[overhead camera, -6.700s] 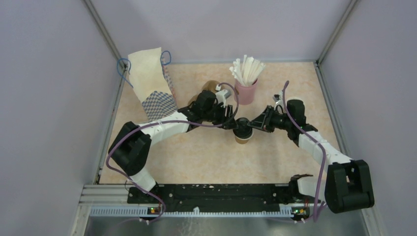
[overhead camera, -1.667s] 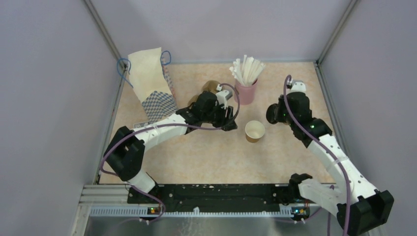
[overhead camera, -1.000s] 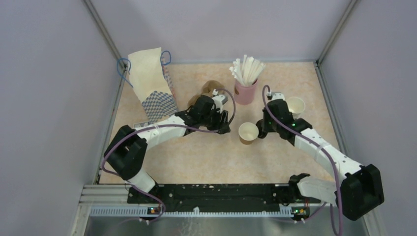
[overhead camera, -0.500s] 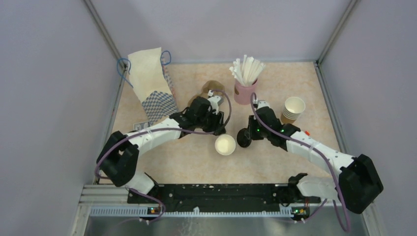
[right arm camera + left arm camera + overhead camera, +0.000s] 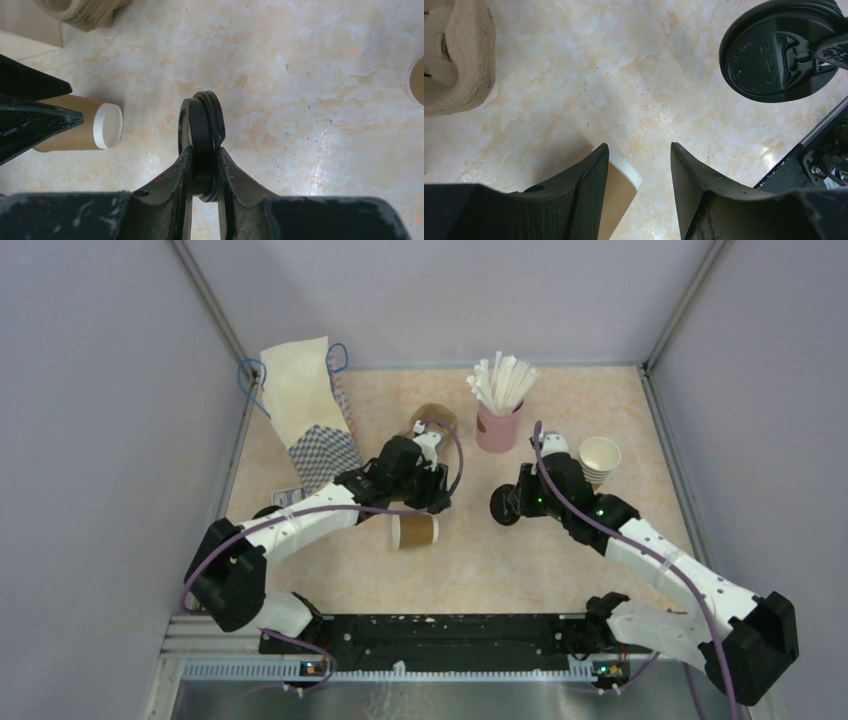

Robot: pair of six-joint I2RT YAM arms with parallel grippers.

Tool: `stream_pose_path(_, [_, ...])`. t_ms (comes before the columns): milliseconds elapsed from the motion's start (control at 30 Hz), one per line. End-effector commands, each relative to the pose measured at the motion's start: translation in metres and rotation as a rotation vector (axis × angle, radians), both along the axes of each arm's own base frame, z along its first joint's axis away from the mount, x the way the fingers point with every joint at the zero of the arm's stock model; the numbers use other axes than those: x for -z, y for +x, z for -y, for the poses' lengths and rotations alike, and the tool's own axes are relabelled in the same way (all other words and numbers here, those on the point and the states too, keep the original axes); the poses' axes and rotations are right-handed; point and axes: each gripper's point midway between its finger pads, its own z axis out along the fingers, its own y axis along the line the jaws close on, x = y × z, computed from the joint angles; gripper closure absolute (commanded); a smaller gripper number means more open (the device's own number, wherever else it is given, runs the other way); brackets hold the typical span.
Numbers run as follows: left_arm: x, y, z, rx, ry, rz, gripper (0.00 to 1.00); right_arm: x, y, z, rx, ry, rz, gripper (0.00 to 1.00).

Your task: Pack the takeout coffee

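A lab test cell: plain lilac walls, aluminium frame, bolted arms.

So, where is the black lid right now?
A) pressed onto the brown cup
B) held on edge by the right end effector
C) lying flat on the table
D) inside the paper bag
B: the right end effector grips the black lid on edge, while the brown cup lies on its side, lidless.

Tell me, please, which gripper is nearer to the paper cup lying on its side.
Left. The left gripper hangs right by the cup, fingers open; the right gripper sits apart, farther right, holding the black lid.
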Motion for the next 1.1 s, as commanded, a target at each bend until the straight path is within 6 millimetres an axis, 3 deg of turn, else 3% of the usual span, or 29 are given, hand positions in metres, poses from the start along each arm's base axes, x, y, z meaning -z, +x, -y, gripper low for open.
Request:
stream_pose_path(0, [-0.022, 0.009, -0.003, -0.02, -0.023, 0.07, 0.45, -0.042, 0.004, -0.01, -0.031, 0.096, 0.107, 0.85])
stream_pose_path(100, [-0.023, 0.008, -0.006, -0.023, -0.007, 0.067, 0.46, -0.048, 0.0, -0.02, -0.079, 0.156, 0.129, 0.85])
stream_pose_path(233, [-0.041, 0.009, -0.021, -0.08, 0.02, 0.092, 0.4, -0.047, -0.004, -0.031, -0.122, 0.203, 0.121, 0.85])
stream_pose_path(333, [-0.05, -0.007, -0.04, -0.11, 0.037, 0.081, 0.35, -0.045, -0.005, -0.034, -0.139, 0.205, 0.113, 0.86])
stream_pose_path(433, [-0.047, -0.019, -0.06, -0.159, 0.021, 0.061, 0.32, -0.047, -0.005, -0.035, -0.145, 0.209, 0.123, 0.86])
stream_pose_path(500, [-0.046, -0.025, -0.063, -0.167, -0.039, 0.057, 0.32, -0.047, -0.005, -0.035, -0.145, 0.217, 0.133, 0.86])
stream_pose_path(600, [-0.034, -0.029, -0.063, -0.194, -0.117, 0.021, 0.33, -0.047, -0.006, -0.034, -0.147, 0.217, 0.139, 0.86])
stream_pose_path(833, [0.012, -0.02, -0.076, -0.309, -0.098, -0.062, 0.34, -0.051, -0.013, -0.027, -0.162, 0.196, 0.15, 0.86])
stream_pose_path(1067, [0.02, -0.018, -0.07, -0.283, -0.112, -0.084, 0.34, -0.049, -0.017, -0.018, -0.147, 0.174, 0.157, 0.86])
